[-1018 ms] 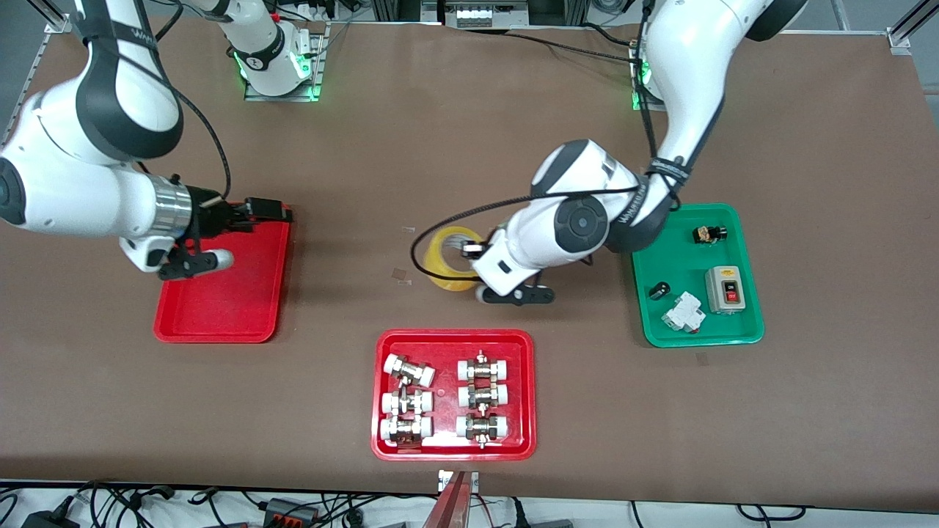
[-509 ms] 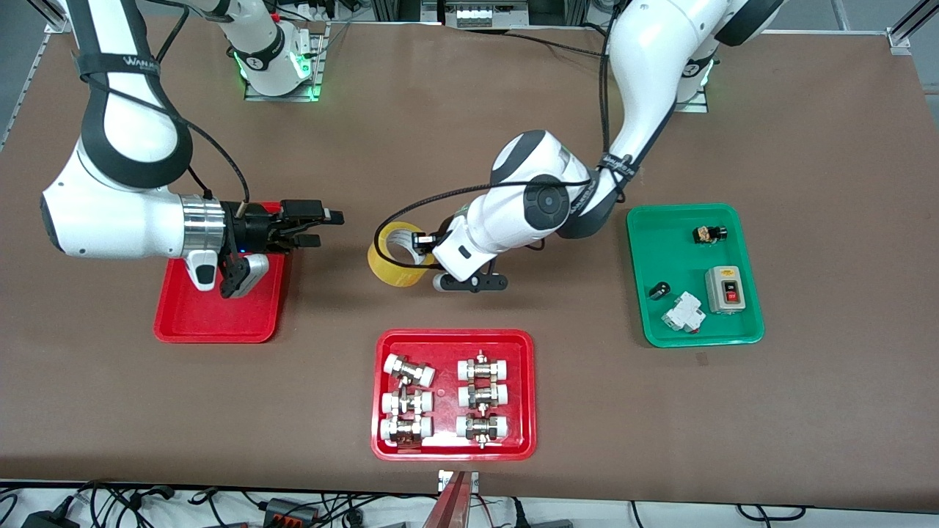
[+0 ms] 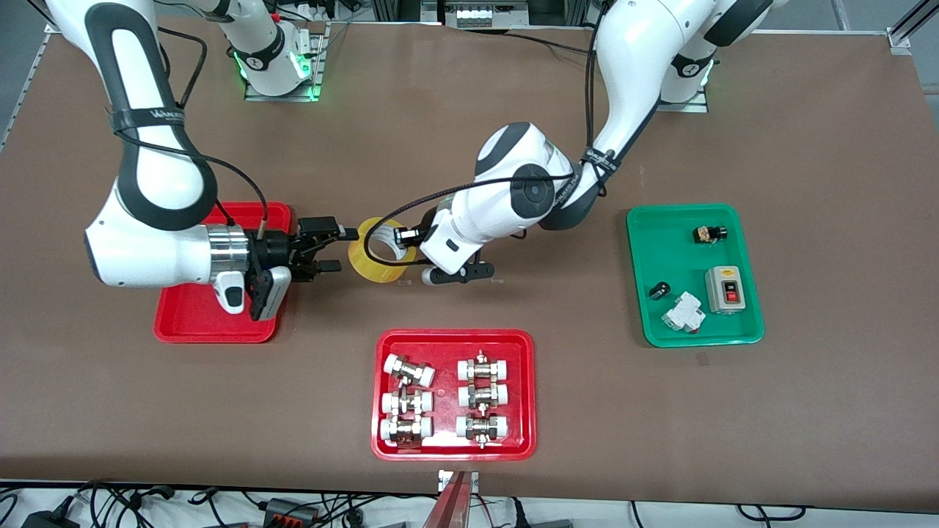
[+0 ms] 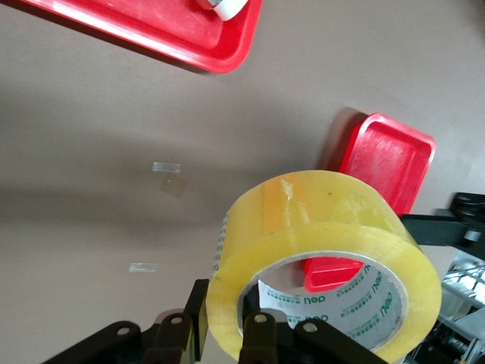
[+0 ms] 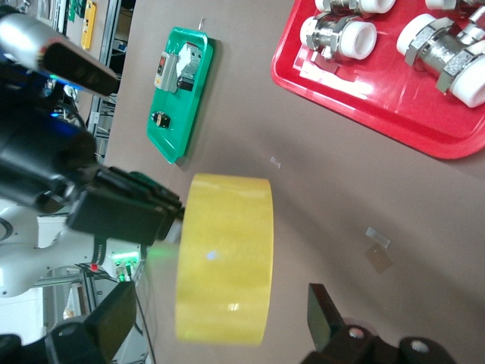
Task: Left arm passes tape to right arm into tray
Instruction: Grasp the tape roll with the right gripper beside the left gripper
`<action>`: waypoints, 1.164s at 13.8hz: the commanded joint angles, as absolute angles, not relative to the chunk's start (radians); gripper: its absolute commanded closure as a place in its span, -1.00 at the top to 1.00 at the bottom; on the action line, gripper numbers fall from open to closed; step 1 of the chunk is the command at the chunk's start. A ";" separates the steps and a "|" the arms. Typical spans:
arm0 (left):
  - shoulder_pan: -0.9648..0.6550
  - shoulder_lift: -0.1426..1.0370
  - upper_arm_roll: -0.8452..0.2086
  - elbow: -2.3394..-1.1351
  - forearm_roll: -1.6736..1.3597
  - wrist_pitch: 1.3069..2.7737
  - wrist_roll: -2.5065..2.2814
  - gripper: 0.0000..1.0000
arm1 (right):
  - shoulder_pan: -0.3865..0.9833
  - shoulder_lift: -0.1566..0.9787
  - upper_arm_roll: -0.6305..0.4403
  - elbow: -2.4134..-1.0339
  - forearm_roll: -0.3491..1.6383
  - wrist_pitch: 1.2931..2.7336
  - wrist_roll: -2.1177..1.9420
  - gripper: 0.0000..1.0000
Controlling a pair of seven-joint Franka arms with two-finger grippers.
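The yellowish tape roll (image 3: 369, 265) hangs above the bare table between the narrow red tray (image 3: 192, 317) and the arms' meeting point. My left gripper (image 3: 397, 238) is shut on the roll's wall, one finger inside the hole and one outside (image 4: 189, 317). The roll fills the left wrist view (image 4: 326, 227), with the narrow tray (image 4: 388, 161) past it. My right gripper (image 3: 340, 251) is open, just off the tray's edge, its two fingers just short of the roll without touching it. In the right wrist view the roll (image 5: 224, 254) sits just ahead of the spread fingers (image 5: 322, 312).
A wider red tray (image 3: 381, 447) with several metal fittings lies nearer the front camera. A green tray (image 3: 649, 323) with electrical parts lies toward the left arm's end. Small bits of tape lie on the table under the roll.
My left arm has carried the roll toward the right arm's end. My right gripper has moved from over the narrow tray out to the roll, its open fingers now just short of it.
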State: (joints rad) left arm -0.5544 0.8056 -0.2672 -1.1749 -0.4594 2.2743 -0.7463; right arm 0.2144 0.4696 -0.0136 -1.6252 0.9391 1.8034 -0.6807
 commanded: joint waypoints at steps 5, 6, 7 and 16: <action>-0.563 0.813 -0.264 -1.150 -0.488 2.287 -0.770 -0.93 | 0.241 0.491 -0.018 -1.605 0.943 1.829 -0.698 1.00; -0.563 0.813 -0.264 -1.150 -0.488 2.287 -0.762 -0.93 | 0.239 0.491 -0.020 -1.605 0.933 1.827 -0.698 1.00; -0.563 0.813 -0.264 -1.152 -0.488 2.287 -0.758 -0.93 | 0.236 0.491 -0.020 -1.605 0.931 1.824 -0.696 1.00; -0.563 0.813 -0.264 -1.155 -0.483 2.287 -0.755 -0.92 | 0.232 0.491 -0.018 -1.606 0.934 1.776 -0.684 -0.20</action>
State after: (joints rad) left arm -0.5592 0.8081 -0.2660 -1.1741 -0.4597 2.2842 -0.7674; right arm 0.2369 0.4830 -0.0232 -1.6231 0.9348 1.7989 -0.6798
